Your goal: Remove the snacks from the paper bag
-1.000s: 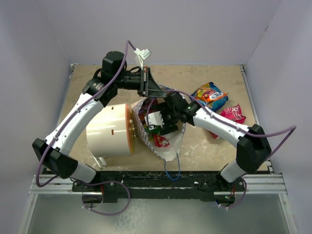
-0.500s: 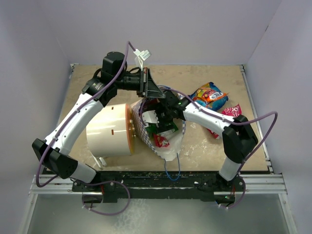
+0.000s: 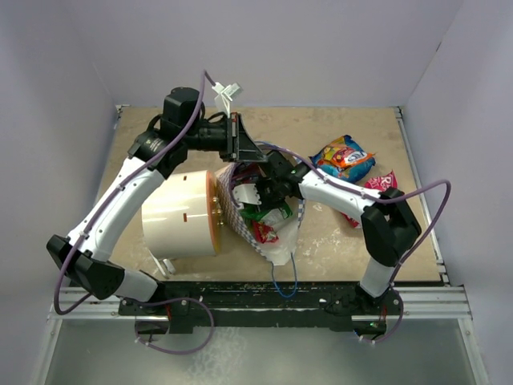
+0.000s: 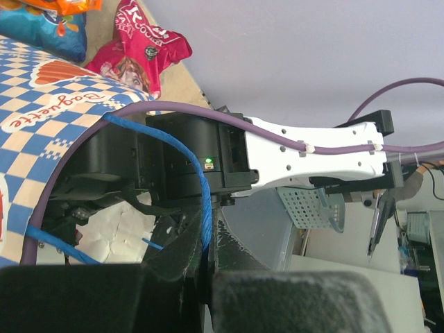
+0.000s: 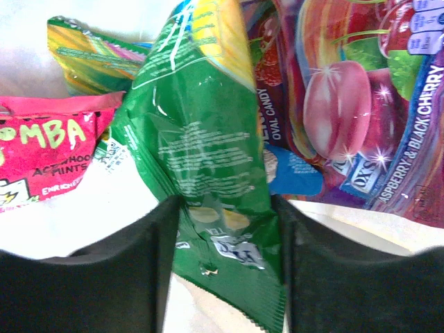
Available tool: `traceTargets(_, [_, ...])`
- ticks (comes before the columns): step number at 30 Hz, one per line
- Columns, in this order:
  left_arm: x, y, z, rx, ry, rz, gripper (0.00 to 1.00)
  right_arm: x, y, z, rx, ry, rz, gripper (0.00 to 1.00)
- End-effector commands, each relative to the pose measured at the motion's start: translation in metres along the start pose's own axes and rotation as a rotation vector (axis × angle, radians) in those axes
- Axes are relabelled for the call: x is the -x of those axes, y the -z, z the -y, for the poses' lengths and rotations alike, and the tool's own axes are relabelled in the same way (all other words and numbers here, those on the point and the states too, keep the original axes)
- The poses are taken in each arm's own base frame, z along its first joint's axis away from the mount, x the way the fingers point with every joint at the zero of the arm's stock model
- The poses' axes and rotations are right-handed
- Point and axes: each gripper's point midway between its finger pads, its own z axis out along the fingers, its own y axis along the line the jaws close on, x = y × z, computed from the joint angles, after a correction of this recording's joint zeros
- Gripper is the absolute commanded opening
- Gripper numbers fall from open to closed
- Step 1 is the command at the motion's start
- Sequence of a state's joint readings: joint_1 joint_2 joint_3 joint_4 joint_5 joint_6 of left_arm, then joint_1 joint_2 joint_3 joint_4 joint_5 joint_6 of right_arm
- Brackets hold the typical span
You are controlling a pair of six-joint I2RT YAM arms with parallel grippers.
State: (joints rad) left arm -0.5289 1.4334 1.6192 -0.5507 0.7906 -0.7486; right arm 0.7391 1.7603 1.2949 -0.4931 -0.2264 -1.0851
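Left gripper (image 3: 242, 154): fingers together, pinching the blue cord handle (image 4: 202, 182) at the bag's far rim.
Right gripper (image 5: 225, 236): inside the bag mouth, fingers closing on both sides of a green packet (image 5: 208, 159).
Paper bag (image 3: 276, 241): blue-and-white checkered, mid-table toward the near edge, just beside the white cylinder (image 3: 176, 212).
Still in the bag: a hot-pink packet with green lettering (image 5: 41, 149) left of the green one, a purple candy packet (image 5: 361, 97) right of it.
Table (image 3: 337, 241): a blue-and-orange packet (image 3: 346, 156) and a pink packet (image 3: 385, 184) lie close together near the right edge.

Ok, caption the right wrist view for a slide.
Between the right jaws, a shiny green plastic packet; purple candy packet and pink packet alongside.
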Motion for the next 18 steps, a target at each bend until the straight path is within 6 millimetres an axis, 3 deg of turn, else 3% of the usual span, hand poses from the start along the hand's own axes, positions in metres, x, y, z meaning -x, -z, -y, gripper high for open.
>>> traceTargets(1, [0.015,0.018,0.011,0.035,-0.006,0.077,0.0,0.008,0.014,-0.001,-0.029,-0.043,0.039,0.37])
traceTargets(6, [0.028,0.028,0.001,0.116,0.029,0.14,0.0,0.017,0.027,0.002,-0.086,-0.043,0.043,0.1])
traceTargets(9, [0.033,0.031,0.001,0.138,0.041,0.169,0.0,0.024,0.037,-0.002,-0.101,-0.036,0.037,0.01])
traceTargets(18, [0.045,0.042,0.008,0.155,0.031,0.263,0.0,0.051,0.087,0.003,-0.311,-0.098,0.171,0.0])
